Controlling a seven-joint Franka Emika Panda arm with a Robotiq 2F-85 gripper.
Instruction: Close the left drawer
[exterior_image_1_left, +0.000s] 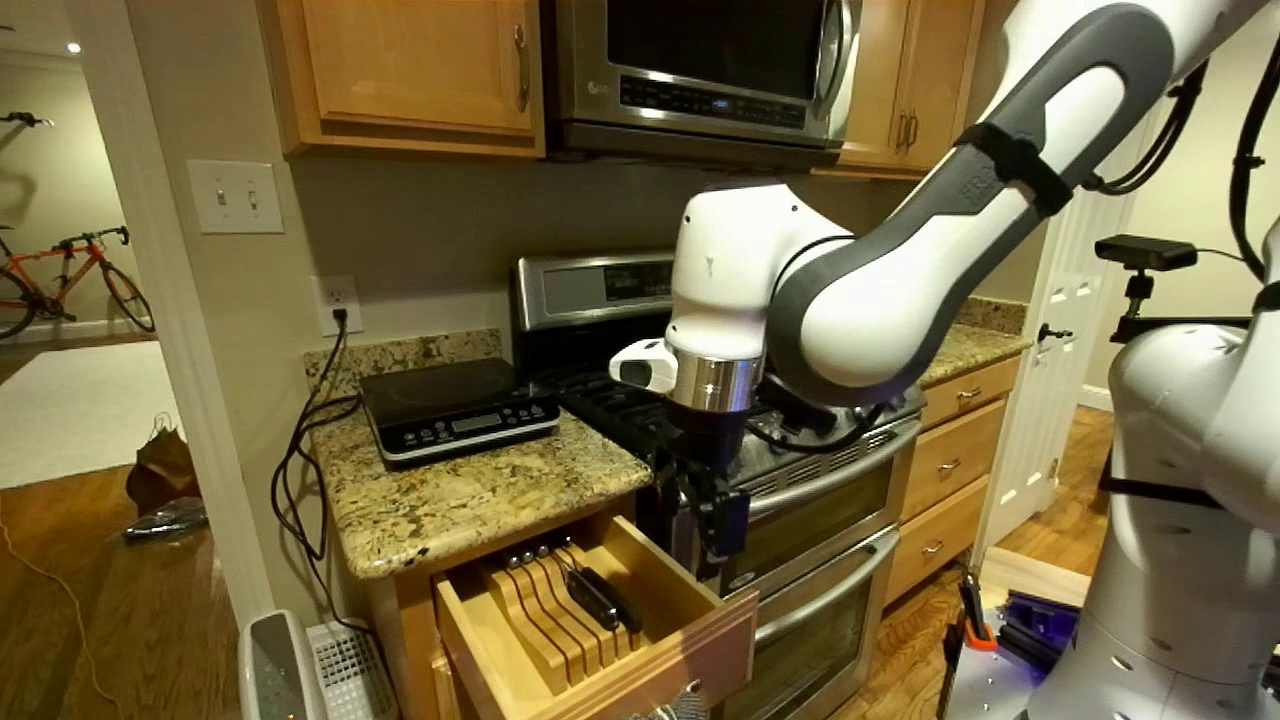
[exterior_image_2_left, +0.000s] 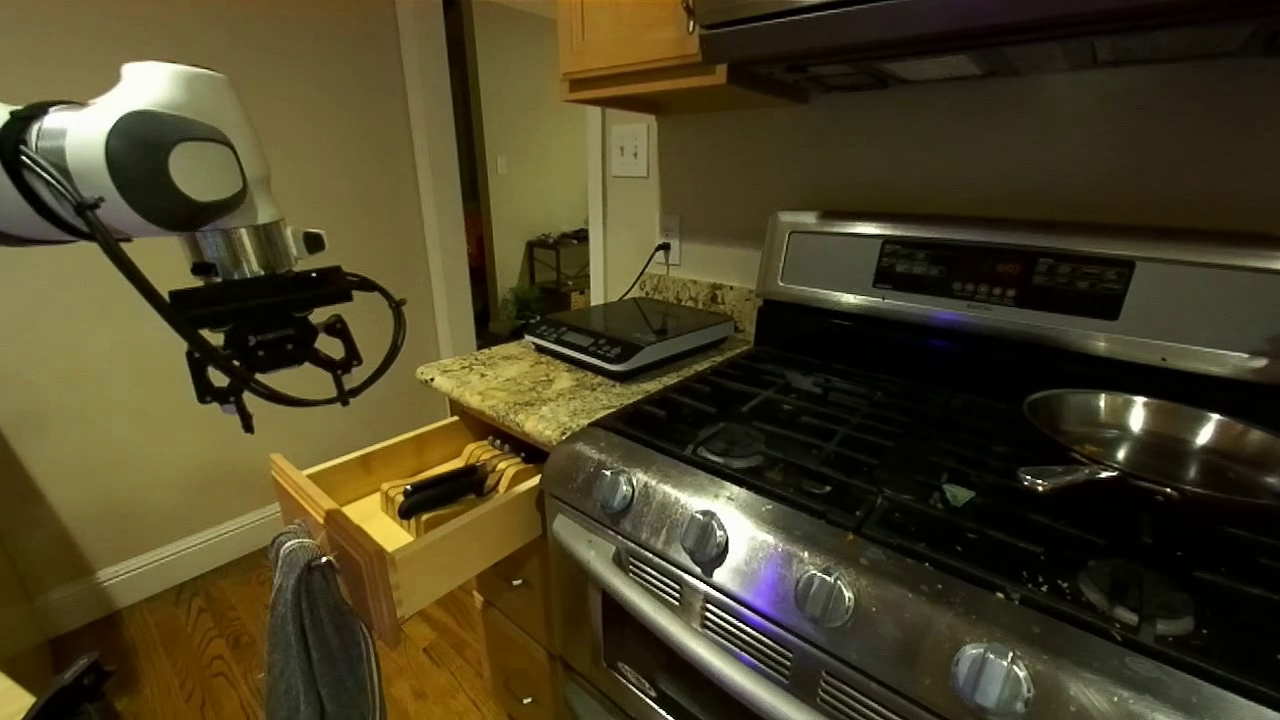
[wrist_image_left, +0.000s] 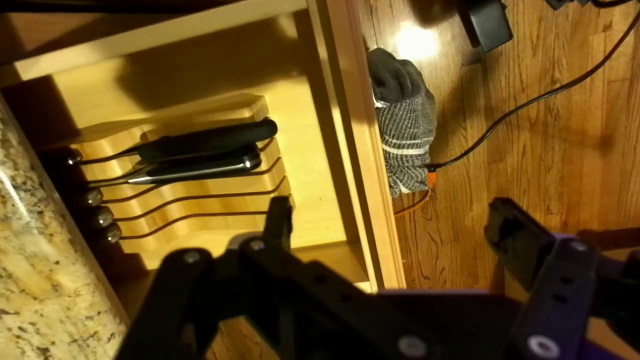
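- Wrist view: the end effector (wrist_image_left: 391, 220) is spread wide, its fingers (wrist_image_left: 278, 222) showing on either side of the front of the wooden drawer (wrist_image_left: 302, 145), one against the drawer's inside, one against the hardwood floor (wrist_image_left: 550, 165).
- The drawer stands pulled well out, beneath the granite table (exterior_image_1_left: 470, 510) and just beside the gas range (exterior_image_2_left: 760, 560).
- In an exterior view, the end effector hangs higher than the drawer front (exterior_image_2_left: 365, 575), apart from it.
- Inside the drawer lies a wooden knife block (wrist_image_left: 215, 206) with two black-handled knives (wrist_image_left: 215, 137) set in it, side by side.
- A gray striped towel (exterior_image_2_left: 320, 640) hangs outside, at the drawer's metal pull (exterior_image_2_left: 322, 562).
- On the table sits a portable induction cooktop (exterior_image_1_left: 450, 395).
- A steel frying pan (exterior_image_2_left: 1150, 440) rests on the range.
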